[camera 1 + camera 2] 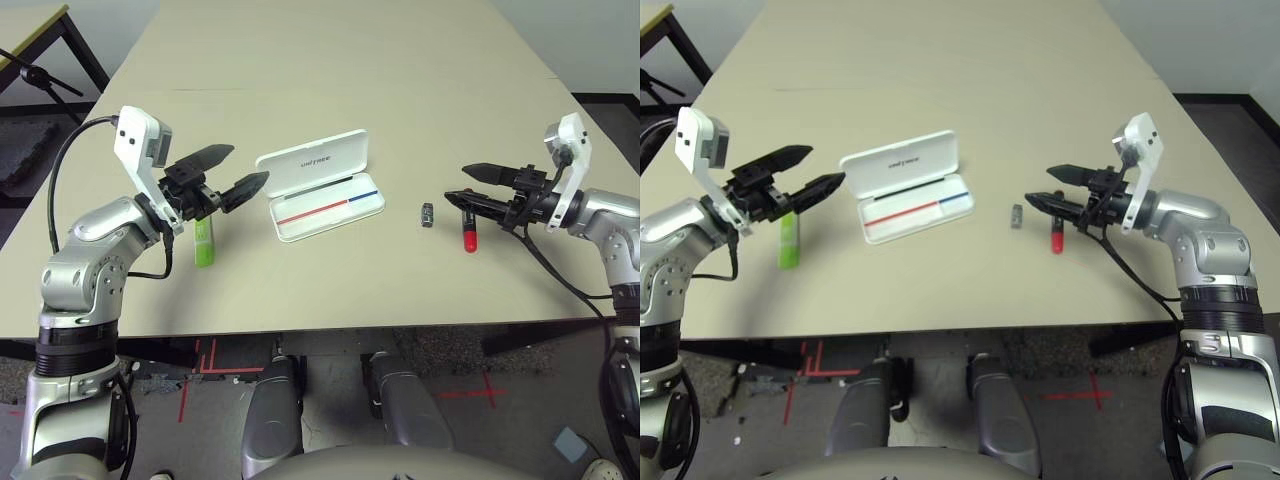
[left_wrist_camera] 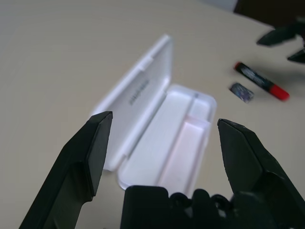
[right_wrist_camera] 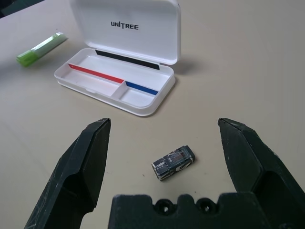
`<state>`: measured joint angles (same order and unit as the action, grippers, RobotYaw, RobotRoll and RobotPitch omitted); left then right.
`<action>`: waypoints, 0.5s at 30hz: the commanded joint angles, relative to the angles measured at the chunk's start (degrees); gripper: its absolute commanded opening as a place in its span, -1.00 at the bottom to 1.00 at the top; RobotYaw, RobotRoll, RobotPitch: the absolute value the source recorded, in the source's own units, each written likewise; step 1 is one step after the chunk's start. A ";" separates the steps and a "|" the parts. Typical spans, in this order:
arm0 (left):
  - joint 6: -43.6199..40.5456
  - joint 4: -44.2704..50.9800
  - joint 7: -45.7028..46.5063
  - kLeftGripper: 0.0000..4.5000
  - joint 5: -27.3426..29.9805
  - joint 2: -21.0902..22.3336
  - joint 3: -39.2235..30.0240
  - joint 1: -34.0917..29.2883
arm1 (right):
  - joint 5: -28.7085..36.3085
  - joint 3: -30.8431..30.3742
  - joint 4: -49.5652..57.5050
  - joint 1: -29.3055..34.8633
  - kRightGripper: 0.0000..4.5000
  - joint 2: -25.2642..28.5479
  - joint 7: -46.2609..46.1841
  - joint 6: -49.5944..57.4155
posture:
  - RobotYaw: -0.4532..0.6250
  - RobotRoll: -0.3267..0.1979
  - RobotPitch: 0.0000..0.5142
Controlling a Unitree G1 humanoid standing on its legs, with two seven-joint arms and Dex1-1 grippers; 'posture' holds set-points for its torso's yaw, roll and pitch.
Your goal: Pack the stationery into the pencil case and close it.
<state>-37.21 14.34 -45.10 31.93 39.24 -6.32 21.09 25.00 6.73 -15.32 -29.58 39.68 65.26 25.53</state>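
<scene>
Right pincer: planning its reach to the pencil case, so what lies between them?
The small black-grey block lies between the right pincer and the open pencil case, as the right wrist view shows.

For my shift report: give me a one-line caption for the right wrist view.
Open right gripper poised over the small black-grey block, with the open pencil case and green highlighter beyond.

Both head views look steeply down from 6 o'clock across the table (image 1: 330,90), sharing the pencil case (image 1: 322,188). The left wrist camera, low and close, faces it from 9 o'clock; the right wrist camera from 3 o'clock.
</scene>
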 commanded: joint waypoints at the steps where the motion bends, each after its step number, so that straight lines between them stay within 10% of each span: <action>1: -4.20 2.81 -1.49 0.98 -0.86 0.94 6.43 0.33 | -1.21 -1.54 0.36 0.34 1.00 -0.45 -0.36 -0.84 | -0.26 0.25 -0.37; 15: -3.60 -5.77 -2.68 0.98 -13.58 -1.19 22.42 6.62 | -3.85 -2.67 -0.89 0.44 1.00 -2.35 -2.13 -2.90 | -0.29 0.25 -0.34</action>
<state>-41.05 9.62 -47.17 19.71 38.42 14.59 26.85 21.71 4.97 -16.14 -29.80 37.48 63.42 23.17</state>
